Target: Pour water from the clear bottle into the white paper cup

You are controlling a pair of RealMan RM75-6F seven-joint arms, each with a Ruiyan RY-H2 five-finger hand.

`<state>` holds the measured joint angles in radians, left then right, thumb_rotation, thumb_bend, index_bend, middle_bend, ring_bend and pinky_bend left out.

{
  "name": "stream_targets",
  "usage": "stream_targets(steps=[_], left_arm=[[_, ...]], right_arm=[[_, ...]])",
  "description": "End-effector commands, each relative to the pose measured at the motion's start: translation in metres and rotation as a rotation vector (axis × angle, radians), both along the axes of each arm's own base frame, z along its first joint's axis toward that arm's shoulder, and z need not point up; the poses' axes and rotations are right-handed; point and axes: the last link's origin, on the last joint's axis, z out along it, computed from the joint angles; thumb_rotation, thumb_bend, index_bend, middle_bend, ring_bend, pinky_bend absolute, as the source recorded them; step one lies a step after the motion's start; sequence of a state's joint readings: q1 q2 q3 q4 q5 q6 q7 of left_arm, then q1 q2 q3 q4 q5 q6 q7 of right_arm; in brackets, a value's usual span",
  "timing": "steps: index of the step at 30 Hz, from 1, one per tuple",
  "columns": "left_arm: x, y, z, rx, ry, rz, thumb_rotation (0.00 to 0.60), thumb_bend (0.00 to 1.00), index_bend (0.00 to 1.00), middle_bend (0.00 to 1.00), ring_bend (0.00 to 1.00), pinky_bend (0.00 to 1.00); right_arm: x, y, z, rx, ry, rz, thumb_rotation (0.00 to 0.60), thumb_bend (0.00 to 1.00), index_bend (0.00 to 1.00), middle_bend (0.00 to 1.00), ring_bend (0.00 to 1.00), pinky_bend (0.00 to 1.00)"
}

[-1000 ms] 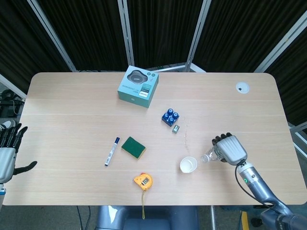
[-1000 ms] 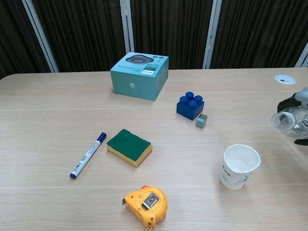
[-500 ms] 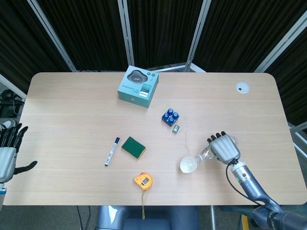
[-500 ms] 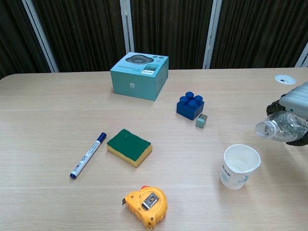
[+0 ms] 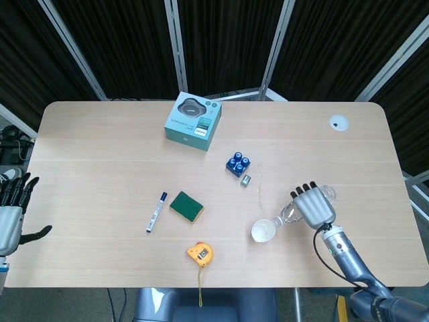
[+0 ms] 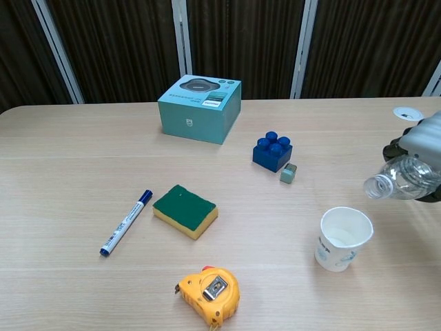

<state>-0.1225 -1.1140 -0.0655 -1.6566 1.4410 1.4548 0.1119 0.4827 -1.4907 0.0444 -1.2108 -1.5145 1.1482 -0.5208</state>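
The white paper cup [image 5: 263, 231] [image 6: 344, 238] stands upright near the table's front right. My right hand [image 5: 314, 206] [image 6: 426, 140] grips the clear bottle [image 5: 289, 215] [image 6: 404, 180], which is tipped with its open mouth pointing left and down, just above and right of the cup's rim. No stream of water shows. My left hand [image 5: 11, 211] hangs off the table's left edge with its fingers spread and nothing in it.
A teal box [image 5: 194, 121] lies at the back. Blue bricks [image 5: 238, 164] with a small grey block [image 5: 246, 180] sit behind the cup. A marker [image 5: 156, 212], a green and yellow sponge [image 5: 186, 206] and a yellow tape measure [image 5: 200, 253] lie left of the cup.
My right hand has carried the bottle left toward the cup and tipped it further, so its mouth now hangs by the cup's rim. The left hand has not moved.
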Motion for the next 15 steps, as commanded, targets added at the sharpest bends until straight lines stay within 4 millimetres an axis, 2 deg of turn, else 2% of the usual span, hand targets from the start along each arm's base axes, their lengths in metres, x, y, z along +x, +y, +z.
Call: stream_targets(steps=[1,15], left_arm=[[0.0001,0.0,-0.0003,-0.001,0.0,0.0,0.6,0.0,0.0,0.0,0.0,0.0],[-0.0004,0.0004,-0.0001,-0.001,-0.002,0.003,0.6,0.0,0.0,0.0,0.0,0.0]], right_arm=[[0.0018,0.0004,-0.0005,-0.007,0.017,0.01,0.6,0.53,0.58,0.67,0.51,0.45],[0.0086,-0.001,0.0012,-0.044,0.064,0.057,0.6,0.53,0.58,0.67,0.51,0.46]])
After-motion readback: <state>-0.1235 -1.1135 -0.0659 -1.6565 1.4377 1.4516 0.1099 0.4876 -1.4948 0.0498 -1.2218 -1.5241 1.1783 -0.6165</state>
